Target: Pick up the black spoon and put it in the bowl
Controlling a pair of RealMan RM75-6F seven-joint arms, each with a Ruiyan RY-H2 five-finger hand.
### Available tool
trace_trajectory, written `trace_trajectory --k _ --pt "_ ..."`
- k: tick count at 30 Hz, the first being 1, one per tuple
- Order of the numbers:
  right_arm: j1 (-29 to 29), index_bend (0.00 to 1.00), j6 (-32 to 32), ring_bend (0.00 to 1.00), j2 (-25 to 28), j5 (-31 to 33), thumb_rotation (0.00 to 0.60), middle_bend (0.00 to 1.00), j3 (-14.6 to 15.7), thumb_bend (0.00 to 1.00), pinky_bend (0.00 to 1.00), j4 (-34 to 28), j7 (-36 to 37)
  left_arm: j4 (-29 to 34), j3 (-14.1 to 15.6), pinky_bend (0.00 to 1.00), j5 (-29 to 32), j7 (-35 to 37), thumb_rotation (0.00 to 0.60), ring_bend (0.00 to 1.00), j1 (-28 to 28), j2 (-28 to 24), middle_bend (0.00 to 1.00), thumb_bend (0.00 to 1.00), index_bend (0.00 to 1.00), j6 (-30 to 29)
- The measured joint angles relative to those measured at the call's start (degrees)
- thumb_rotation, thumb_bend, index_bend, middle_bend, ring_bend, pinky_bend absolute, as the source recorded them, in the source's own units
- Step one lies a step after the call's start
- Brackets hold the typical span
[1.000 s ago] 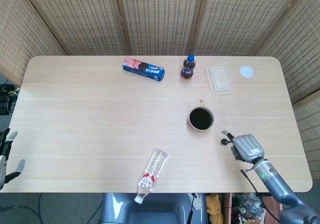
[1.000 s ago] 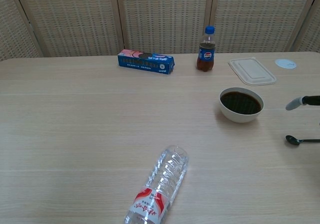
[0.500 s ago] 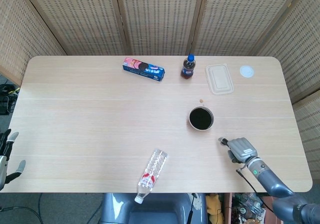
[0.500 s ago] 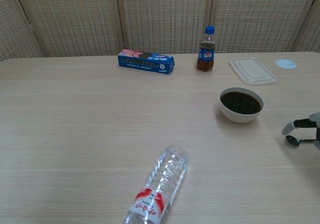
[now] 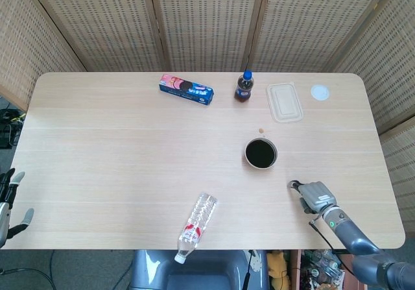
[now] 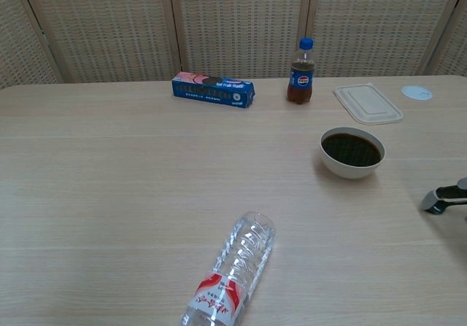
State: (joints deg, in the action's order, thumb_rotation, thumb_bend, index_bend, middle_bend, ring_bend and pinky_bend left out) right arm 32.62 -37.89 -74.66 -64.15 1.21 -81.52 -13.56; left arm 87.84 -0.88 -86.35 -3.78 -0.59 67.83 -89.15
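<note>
The right robot hand lay low on the counter at lower right of the head view, covering the black spoon; its grip could not be determined. The bowl stood nearby, up-left. The left robot hand hung open at the frame's left edge.

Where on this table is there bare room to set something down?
Widest: the left half, west of the biscuit box and water bottle. Also the middle strip between box and bottle. Crowded: the right side, with cola, lid, bowl and right hand.
</note>
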Motion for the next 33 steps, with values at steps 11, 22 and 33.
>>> trace_trajectory --k 11,22,33 --pt "1.72 0.18 1.09 0.96 -1.71 2.26 0.6 0.93 -0.24 0.87 0.98 2.48 -1.08 -0.5 -0.03 0.0 0.52 0.38 0.6 0.0 -0.09 0.21 0.0 0.36 0.0 0.29" --pt "2.61 0.19 0.55 0.96 -1.4 5.59 0.6 0.93 -1.02 0.87 0.99 4.07 -1.43 -1.1 -0.04 0.0 0.91 0.74 0.6 0.0 -0.01 0.57 0.0 0.36 0.0 0.84" --pt "2.5 0.19 -0.25 0.96 0.07 7.7 0.6 0.93 -0.27 0.87 0.99 3.21 -2.62 -1.25 -0.08 0.0 0.71 0.8 0.6 0.0 0.28 0.8 0.0 0.36 0.0 1.1"
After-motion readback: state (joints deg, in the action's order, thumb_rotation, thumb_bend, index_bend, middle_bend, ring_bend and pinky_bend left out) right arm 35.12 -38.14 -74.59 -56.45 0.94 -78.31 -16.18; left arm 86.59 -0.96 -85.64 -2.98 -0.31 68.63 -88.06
